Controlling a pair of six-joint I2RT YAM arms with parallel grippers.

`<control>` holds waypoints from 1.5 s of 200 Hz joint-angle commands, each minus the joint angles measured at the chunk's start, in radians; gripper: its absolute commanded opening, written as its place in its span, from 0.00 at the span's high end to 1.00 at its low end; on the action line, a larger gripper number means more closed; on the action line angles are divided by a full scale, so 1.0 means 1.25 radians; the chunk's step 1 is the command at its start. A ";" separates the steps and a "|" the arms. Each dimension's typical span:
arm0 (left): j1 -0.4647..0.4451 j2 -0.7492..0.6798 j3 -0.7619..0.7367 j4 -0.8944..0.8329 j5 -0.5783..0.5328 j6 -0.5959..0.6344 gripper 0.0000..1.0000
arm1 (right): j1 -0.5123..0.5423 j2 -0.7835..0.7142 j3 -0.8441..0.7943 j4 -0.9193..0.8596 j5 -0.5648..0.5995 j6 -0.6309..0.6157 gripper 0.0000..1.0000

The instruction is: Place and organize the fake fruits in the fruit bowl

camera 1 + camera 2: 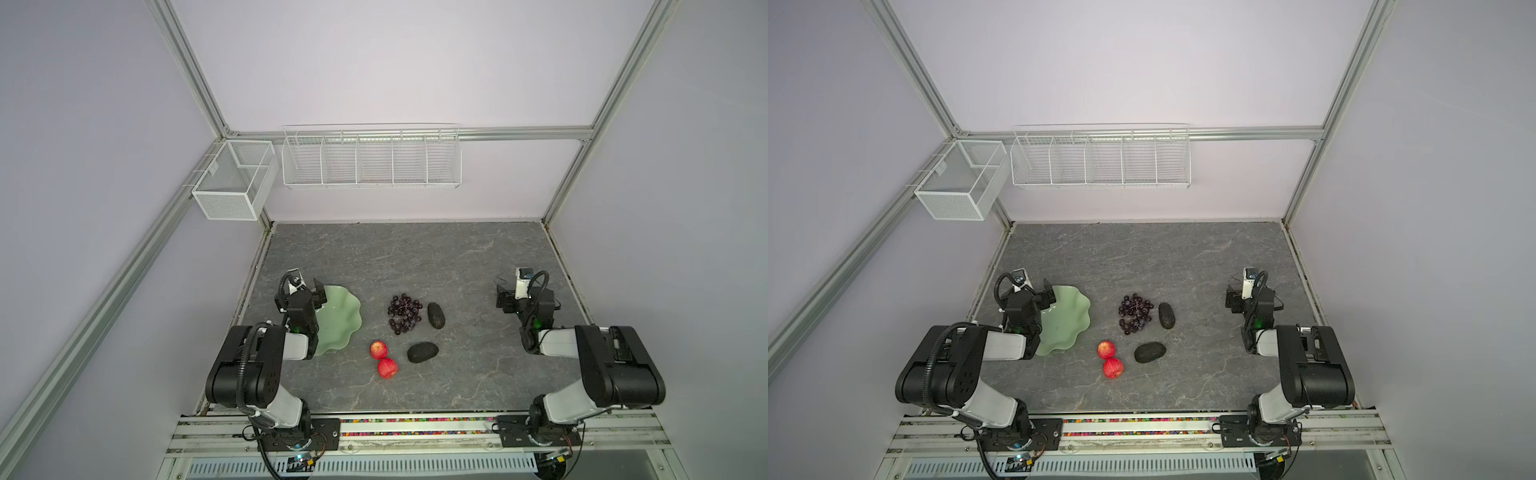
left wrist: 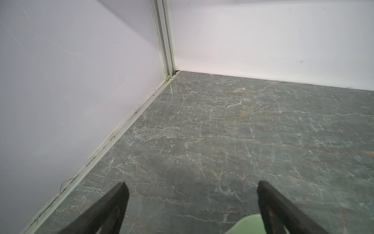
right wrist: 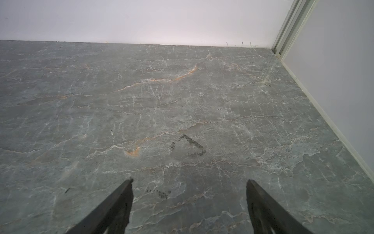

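Note:
The pale green fruit bowl [image 1: 341,320] [image 1: 1068,320] sits at the left of the grey table, and nothing shows inside it. To its right lie the dark purple grapes [image 1: 404,313] [image 1: 1134,313], two avocados [image 1: 436,315] [image 1: 422,352] and two red apples [image 1: 378,350] [image 1: 387,368] that touch each other. My left gripper [image 1: 309,287] [image 2: 191,185] hovers open over the bowl's far left rim [image 2: 251,224], with nothing between its fingers. At the right of the table, well away from the fruits, my right gripper [image 1: 505,299] [image 3: 189,182] is open and holds nothing.
A white wire rack [image 1: 371,160] and a mesh basket [image 1: 232,183] hang on the walls above the table's far left corner. Walls close the table on the left, back and right. The arms' bases stand on a rail [image 1: 415,428] along the front edge.

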 commanded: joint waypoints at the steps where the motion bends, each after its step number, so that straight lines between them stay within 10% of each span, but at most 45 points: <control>1: 0.003 -0.009 0.015 -0.003 0.002 -0.015 0.01 | -0.004 -0.004 0.009 0.015 -0.011 -0.012 0.12; 223: 0.001 -0.154 -0.071 0.029 -0.036 -0.019 0.01 | -0.001 -0.106 -0.026 -0.006 0.023 -0.004 0.12; 264: -0.074 -0.471 -0.010 -0.356 -0.161 -0.012 0.04 | 0.048 -0.342 0.109 -0.508 0.013 0.103 0.12; 300: -0.211 -0.403 0.305 -0.885 0.020 -0.123 0.13 | 0.230 -0.387 0.188 -0.785 -0.057 0.157 0.12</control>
